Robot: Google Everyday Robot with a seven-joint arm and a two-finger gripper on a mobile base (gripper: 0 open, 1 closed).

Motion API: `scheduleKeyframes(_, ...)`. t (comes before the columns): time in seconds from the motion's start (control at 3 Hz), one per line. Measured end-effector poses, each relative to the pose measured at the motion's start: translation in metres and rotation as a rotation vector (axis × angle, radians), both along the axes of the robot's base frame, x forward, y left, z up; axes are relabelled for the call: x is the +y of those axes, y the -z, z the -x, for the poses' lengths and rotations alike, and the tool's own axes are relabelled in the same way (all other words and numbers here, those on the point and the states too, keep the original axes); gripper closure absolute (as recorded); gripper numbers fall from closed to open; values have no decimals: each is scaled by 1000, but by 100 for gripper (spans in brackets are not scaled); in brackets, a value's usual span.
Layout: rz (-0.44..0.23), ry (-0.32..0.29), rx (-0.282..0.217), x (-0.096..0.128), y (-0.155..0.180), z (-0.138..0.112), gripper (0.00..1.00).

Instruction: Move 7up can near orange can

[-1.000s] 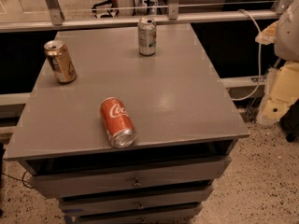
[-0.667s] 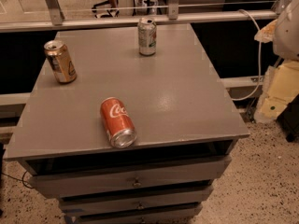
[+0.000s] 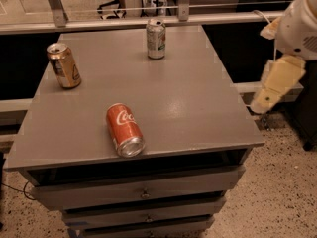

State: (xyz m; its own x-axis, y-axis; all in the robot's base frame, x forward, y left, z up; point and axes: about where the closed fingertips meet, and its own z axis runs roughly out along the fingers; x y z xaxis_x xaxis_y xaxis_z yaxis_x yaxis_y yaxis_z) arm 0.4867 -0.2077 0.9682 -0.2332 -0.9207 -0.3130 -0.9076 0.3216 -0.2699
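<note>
The 7up can [image 3: 156, 38] is silver-grey and stands upright near the back edge of the grey table [image 3: 198, 98], slightly right of centre. The orange can [image 3: 64, 65] is golden-bronze and stands upright at the back left of the table. The gripper [image 3: 271, 89] hangs off the right side of the table, beyond its edge, far from both cans. It appears as a pale cream part below the white arm [image 3: 299, 24] and holds nothing I can see.
A red Coca-Cola can [image 3: 125, 129] lies on its side near the front edge of the table, left of centre. Drawers [image 3: 143, 195] sit under the tabletop. A rail and glass wall run behind the table. Speckled floor lies to the right.
The gripper and arm have shifted slightly sideways at the right of the table. The cans have not moved.
</note>
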Motion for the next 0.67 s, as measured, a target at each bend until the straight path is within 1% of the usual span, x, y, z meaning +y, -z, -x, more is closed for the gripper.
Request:
scheduleKeyframes(0.33, -169, 51, -62, 17, 13, -74, 0)
scheduleKeyframes(0.67, -337, 98, -81, 33, 25, -131, 0)
